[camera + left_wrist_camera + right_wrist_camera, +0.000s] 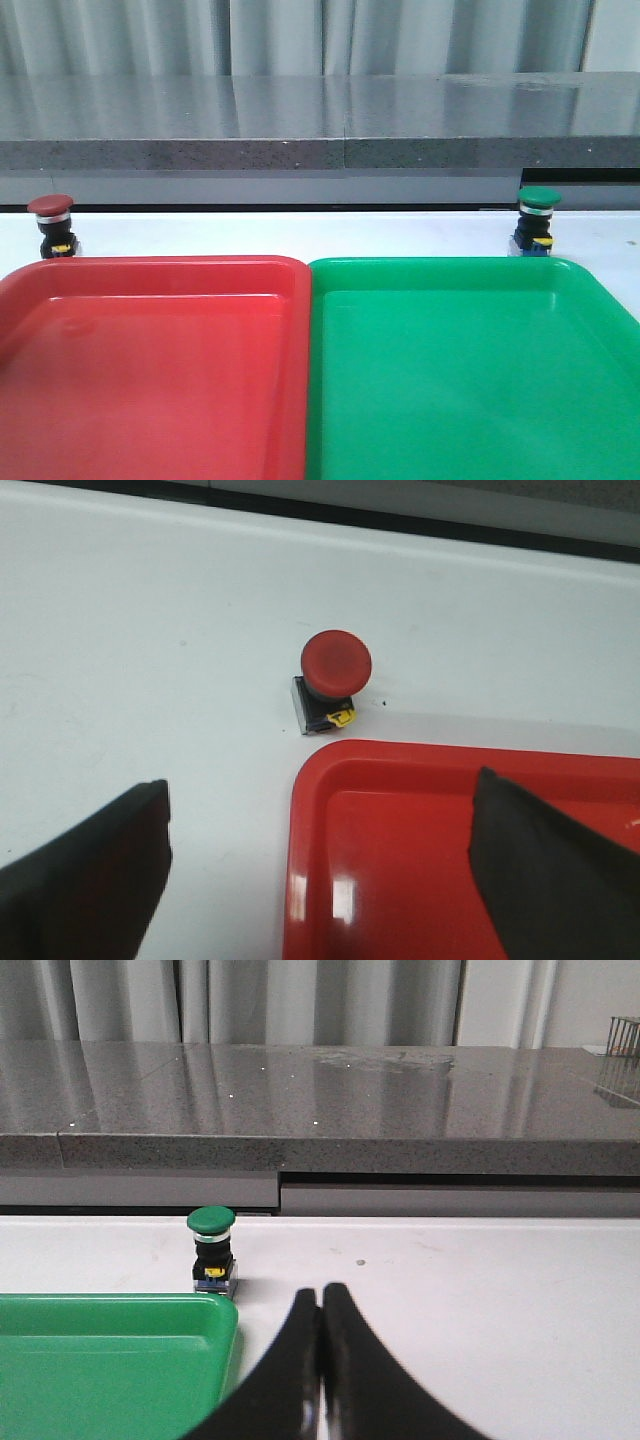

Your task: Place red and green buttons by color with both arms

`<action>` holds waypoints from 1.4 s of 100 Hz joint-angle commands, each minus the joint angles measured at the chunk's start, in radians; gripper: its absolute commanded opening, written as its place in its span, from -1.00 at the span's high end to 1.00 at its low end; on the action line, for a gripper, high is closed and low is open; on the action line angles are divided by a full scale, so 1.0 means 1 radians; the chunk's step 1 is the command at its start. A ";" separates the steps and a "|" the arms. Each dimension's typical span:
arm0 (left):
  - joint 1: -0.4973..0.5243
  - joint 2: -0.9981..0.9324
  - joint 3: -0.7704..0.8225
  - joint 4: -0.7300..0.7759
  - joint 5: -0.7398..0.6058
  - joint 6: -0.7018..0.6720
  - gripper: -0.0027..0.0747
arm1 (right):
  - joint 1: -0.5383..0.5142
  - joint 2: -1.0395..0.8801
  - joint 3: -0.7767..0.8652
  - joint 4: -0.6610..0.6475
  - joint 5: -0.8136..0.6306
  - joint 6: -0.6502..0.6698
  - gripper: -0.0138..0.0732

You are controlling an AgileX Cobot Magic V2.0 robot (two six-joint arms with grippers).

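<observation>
both buttons sit upright on the white table (300, 232), outside the trays. the dark red mushroom-cap push button (53, 226) is at about 10 o'clock, just past the far left corner of the glossy red plastic tray (150, 370). the green-capped push button (536, 219) is at about 2 o'clock, just behind the green plastic tray (470, 380).

the left gripper (320, 870) is spread wide, holding nothing, over the red tray's corner. the right gripper (320, 1305) has its fingers pressed together, also holding nothing.

my worry: these buttons are top-heavy and close to the tray rims, so an off-centre approach could knock one over or clip a rim. the right one needs to open first too.

the surface is smooth and white, with a grey speckled stone ledge (320, 125) and pale curtains (300, 35) behind.
</observation>
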 commanded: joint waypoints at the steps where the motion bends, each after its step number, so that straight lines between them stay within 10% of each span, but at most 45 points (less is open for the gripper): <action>1: -0.021 0.031 -0.078 -0.014 -0.022 -0.007 -0.58 | -0.001 -0.022 -0.020 -0.008 -0.072 -0.008 0.83; 140: -0.057 0.566 -0.417 0.038 -0.019 0.005 -0.57 | -0.001 -0.022 -0.020 -0.008 -0.072 -0.008 0.83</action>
